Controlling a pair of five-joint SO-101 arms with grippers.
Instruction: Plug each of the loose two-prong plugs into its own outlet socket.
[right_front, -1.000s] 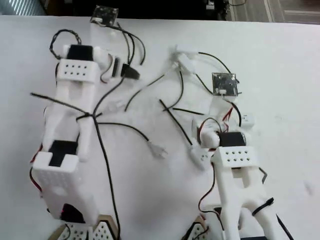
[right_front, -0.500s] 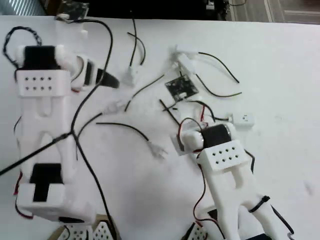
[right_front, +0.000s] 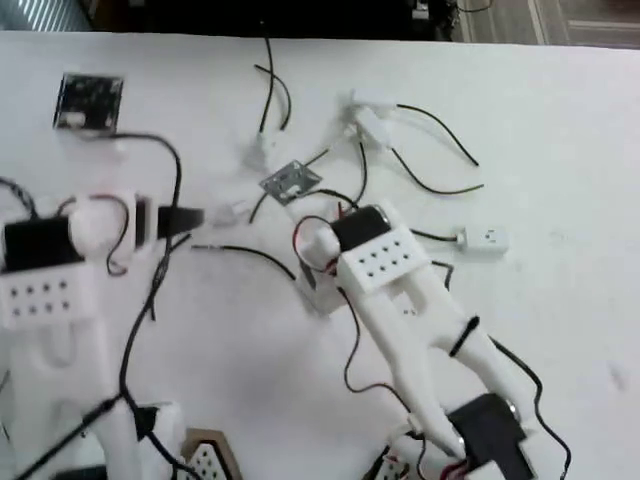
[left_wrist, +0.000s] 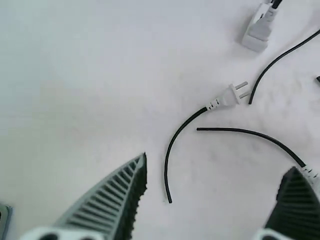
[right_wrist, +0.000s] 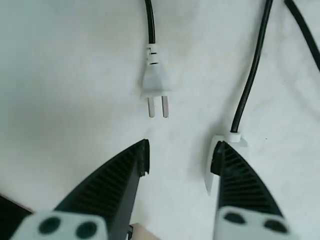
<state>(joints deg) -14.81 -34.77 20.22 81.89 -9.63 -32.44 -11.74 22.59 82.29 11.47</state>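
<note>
My left gripper (left_wrist: 218, 165) hangs open over the table, and a white two-prong plug (left_wrist: 232, 94) on a black cord lies just beyond its fingertips. That plug (right_front: 232, 212) lies right of the left gripper (right_front: 185, 217). A white outlet socket (left_wrist: 259, 31) lies farther off. My right gripper (right_wrist: 181, 146) is open and low, with a second two-prong plug (right_wrist: 155, 85) ahead, prongs pointing at it. A small white socket block (right_wrist: 220, 150) on a cord rests against one fingertip. The right arm (right_front: 385, 260) covers this spot from above.
More white sockets lie at the back (right_front: 372, 125) and at the right (right_front: 485, 238), another near the middle back (right_front: 262, 150). Loose black cords (right_front: 430, 185) cross the centre. The arms' own cables trail over the table front.
The left arm has swung back and to the left, away from the table's far side. The right arm has swept left across the table, and the white socket block stayed in place.
</note>
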